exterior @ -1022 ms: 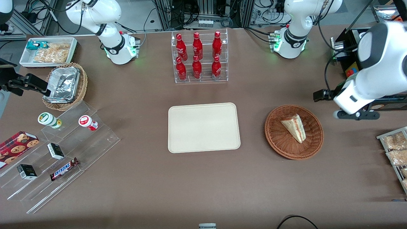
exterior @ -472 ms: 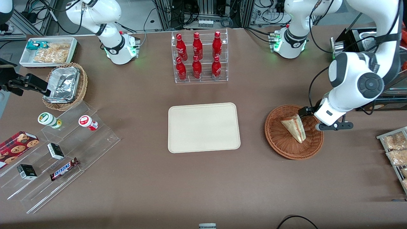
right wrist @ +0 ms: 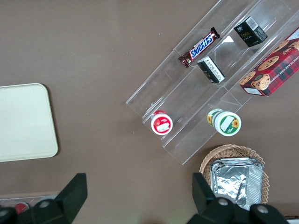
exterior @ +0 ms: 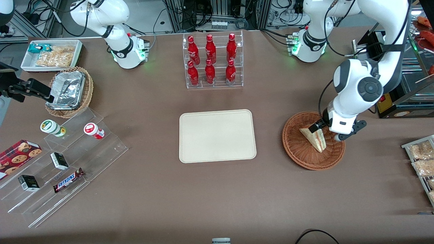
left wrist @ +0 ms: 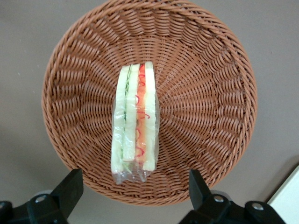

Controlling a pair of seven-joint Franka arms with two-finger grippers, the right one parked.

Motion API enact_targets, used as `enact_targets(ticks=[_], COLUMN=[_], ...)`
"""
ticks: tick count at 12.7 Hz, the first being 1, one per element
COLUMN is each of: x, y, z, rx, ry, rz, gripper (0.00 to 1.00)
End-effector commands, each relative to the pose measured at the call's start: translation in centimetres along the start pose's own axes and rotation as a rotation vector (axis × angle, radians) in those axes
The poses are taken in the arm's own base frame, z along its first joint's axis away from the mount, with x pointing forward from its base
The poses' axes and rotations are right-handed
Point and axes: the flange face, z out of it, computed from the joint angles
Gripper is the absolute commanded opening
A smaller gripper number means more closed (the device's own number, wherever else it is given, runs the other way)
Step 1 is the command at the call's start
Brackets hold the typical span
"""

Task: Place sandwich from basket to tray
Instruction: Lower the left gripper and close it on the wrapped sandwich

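**A:** Where is the sandwich now?

**B:** The small triangular wedge of pale white bread with red-orange and green filling, the sandwich (left wrist: 134, 125), lies in clear wrap in the middle of the round, shallow, reddish-brown woven wicker basket (exterior: 298, 154), toward the working arm's end of the brown table (exterior: 152, 196).

**A:** And the arm?

**B:** The left arm's black two-finger gripper (left wrist: 135, 186) hangs above the basket, over the sandwich. Its fingers (left wrist: 70, 186) are spread wide, one to each side of the wedge, touching nothing.

**A:** How much is done?

**B:** As I judge it, only the approach. The sandwich is not yet gripped or lifted. The flat cream-beige rectangular tray (exterior: 217, 135) sits bare beside the basket at the table's centre, well apart from the sandwich. Grasping, carrying and setting down all remain.
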Motion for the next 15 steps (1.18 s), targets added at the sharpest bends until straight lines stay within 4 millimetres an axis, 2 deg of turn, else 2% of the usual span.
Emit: enact_targets(ticks=[1, 6, 7, 8, 10, 11, 13, 15], x=[0.3, 1.3, 1.4, 1.4, 1.6, 1.6, 1.9, 2.2], y=[0.1, 0.0, 0.1, 0.1, -0.2, -0.1, 0.2, 1.5], z=[1.8, 6.4, 6.8, 7.1, 7.3, 7.1, 6.0, 2.4], rx=[-0.002, 0.009, 0.01, 0.008, 0.013, 0.015, 0.01, 0.005], ry=[-0.009, -0.034, -0.038, -0.038, -0.041, -0.042, -0.027, -0.017], rz=[-0.048, -0.073, -0.076, -0.082, -0.126, -0.122, -0.089, 0.008], gripper=[1.0, 1.0, 1.0, 0.87, 0.23, 0.1, 0.07, 0.04])
